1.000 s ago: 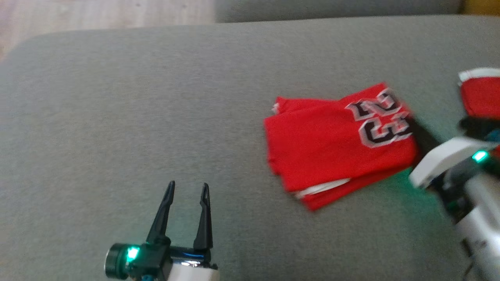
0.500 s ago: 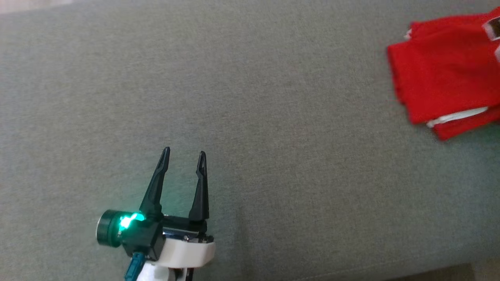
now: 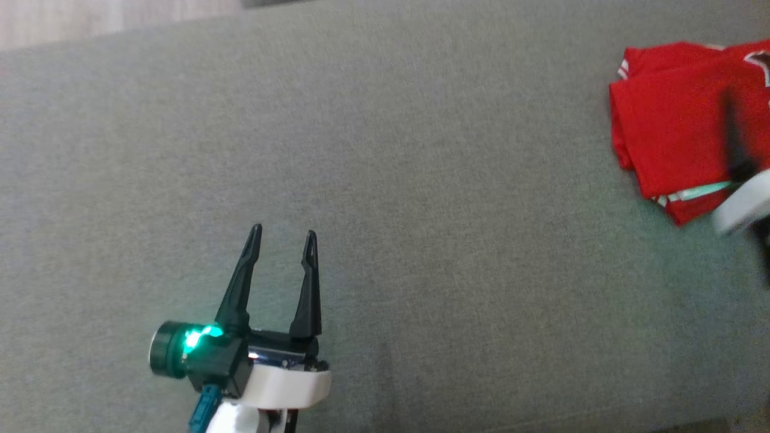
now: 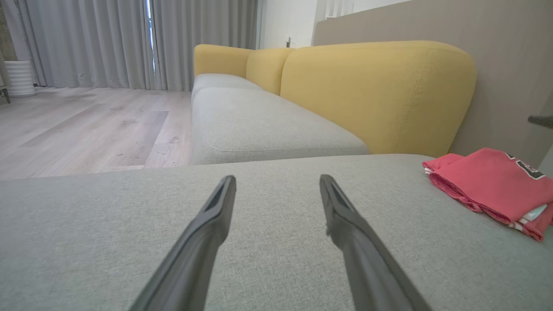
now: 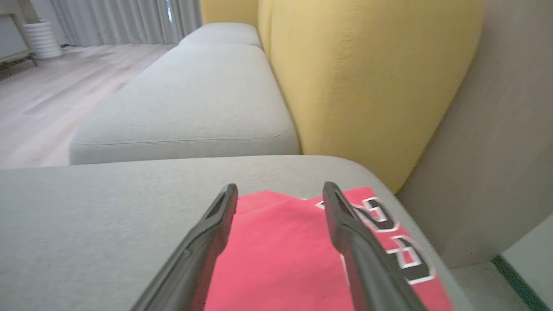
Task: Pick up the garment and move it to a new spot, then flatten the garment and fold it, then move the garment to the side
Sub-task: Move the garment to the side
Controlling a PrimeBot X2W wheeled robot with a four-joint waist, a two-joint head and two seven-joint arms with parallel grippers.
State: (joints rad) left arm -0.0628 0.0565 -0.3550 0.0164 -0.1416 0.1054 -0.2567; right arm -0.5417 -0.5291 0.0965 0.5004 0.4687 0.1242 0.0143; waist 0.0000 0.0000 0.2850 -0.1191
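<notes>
Head view: folded red garment [image 3: 674, 126] lies at right end of grey sofa cushion [image 3: 421, 180]. Left claw [image 3: 283, 237] released, well apart from it. Right claw [image 5: 280, 190] released, spread above garment.

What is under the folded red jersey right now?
The red jersey lies flat on the grey sofa cushion. A white-trimmed layer peeks out at its near edge. The cushion patch beneath is covered, so anything there cannot be seen.
</notes>
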